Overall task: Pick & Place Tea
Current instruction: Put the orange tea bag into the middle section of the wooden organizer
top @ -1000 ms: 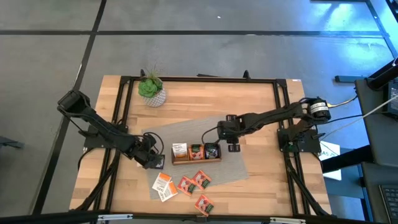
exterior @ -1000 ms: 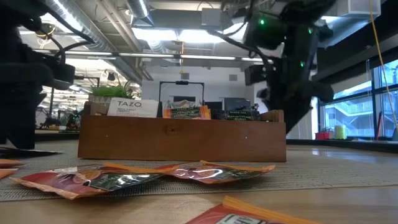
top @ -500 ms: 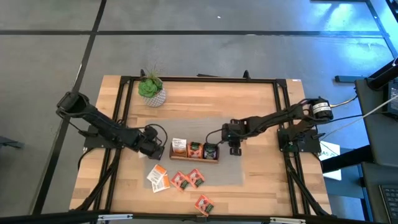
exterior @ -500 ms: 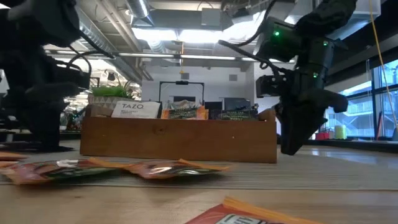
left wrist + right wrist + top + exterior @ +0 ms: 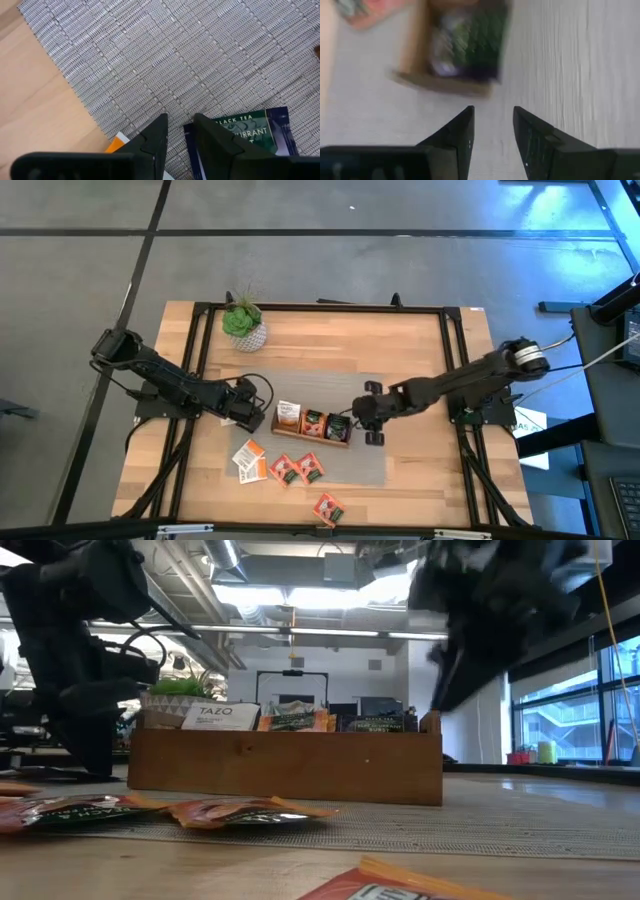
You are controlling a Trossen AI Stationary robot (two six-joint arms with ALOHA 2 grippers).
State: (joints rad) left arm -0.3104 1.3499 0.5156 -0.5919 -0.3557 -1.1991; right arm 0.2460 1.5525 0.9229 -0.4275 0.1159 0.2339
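The wooden tray [image 5: 312,423] stands on a grey mat [image 5: 365,465] with tea sachets upright in its three compartments: a white one [image 5: 215,715] at its left end, a red one in the middle, a dark one [image 5: 470,45] at its right end. Loose tea lies on the mat nearer the front: two white-and-orange sachets [image 5: 250,460] and two red ones [image 5: 296,469]. A dark sachet [image 5: 240,135] lies flat beside my left gripper [image 5: 180,122], which stands open at the mat's left part [image 5: 250,405]. My right gripper [image 5: 364,420] hovers open past the tray's right end, blurred in the low view [image 5: 470,630]. My left gripper points steeply down at the grey mat [image 5: 175,75], with bare mat showing between its fingertips. Whether the tips touch the mat, I cannot tell.
A small green plant [image 5: 242,323] in a white pot stands at the far left. One red sachet [image 5: 328,508] lies on the bare wood near the front edge. A black frame [image 5: 320,308] runs round the table.
The mat has turned clockwise as seen from above, carrying the tray and the loose sachets on it; the red sachet on the bare wood has stayed. My left gripper has gone toward the far edge. My right gripper has gone toward the near edge and risen.
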